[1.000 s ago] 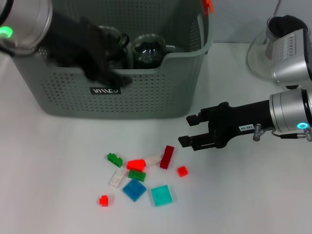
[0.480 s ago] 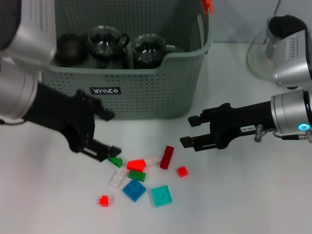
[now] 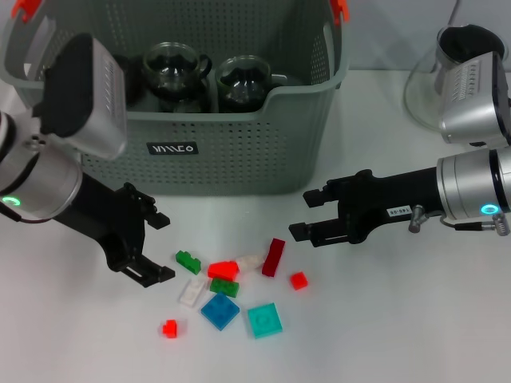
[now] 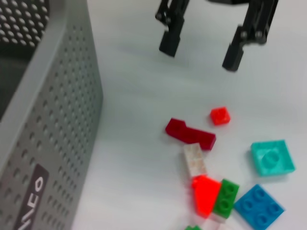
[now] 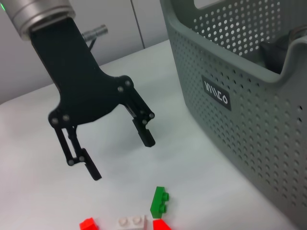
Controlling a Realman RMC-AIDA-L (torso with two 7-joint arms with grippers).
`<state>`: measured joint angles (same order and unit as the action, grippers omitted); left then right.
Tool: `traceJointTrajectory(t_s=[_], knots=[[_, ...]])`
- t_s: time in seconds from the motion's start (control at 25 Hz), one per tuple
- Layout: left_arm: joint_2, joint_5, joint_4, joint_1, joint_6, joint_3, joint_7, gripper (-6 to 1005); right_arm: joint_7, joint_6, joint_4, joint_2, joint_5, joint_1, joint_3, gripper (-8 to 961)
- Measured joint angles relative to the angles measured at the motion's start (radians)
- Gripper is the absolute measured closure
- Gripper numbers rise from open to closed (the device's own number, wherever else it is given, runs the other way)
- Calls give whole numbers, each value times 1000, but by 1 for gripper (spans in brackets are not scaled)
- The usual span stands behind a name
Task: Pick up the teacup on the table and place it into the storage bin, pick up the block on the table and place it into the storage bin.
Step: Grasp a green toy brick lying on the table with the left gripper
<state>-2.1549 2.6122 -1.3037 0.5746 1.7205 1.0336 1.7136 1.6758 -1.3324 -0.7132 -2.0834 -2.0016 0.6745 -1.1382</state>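
The grey-green storage bin (image 3: 239,152) stands at the back, with two glass teacups (image 3: 176,68) (image 3: 243,80) inside it. I see no teacup on the table. Several small blocks lie in a loose pile in front of the bin, among them a green block (image 3: 188,261), a dark red block (image 3: 274,257), a blue block (image 3: 219,310) and a teal block (image 3: 263,320). My left gripper (image 3: 164,247) hangs open just left of the green block (image 5: 159,201). To the right of the pile, above the dark red block (image 4: 190,134), my right gripper (image 3: 302,214) is open and holds nothing.
A glass vessel (image 3: 435,88) stands at the back right, behind my right arm (image 3: 471,191). The bin wall (image 4: 57,120) rises close behind the blocks. White table surface lies bare in front of the pile and to both sides.
My left arm came away from over the bin and dropped to the table left of the blocks, empty and open. The right gripper barely moved.
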Motion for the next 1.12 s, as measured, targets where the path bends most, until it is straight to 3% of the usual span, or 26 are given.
traceJointTrajectory(t_s=[0.32,1.12], knots=[[3,34,79,27,-129,89,-39,190,1,14,16,-4,1,8,5,239],[0,86,206,108,-226,209,-107,196,2,6,26,-4,-4,14,19,239]])
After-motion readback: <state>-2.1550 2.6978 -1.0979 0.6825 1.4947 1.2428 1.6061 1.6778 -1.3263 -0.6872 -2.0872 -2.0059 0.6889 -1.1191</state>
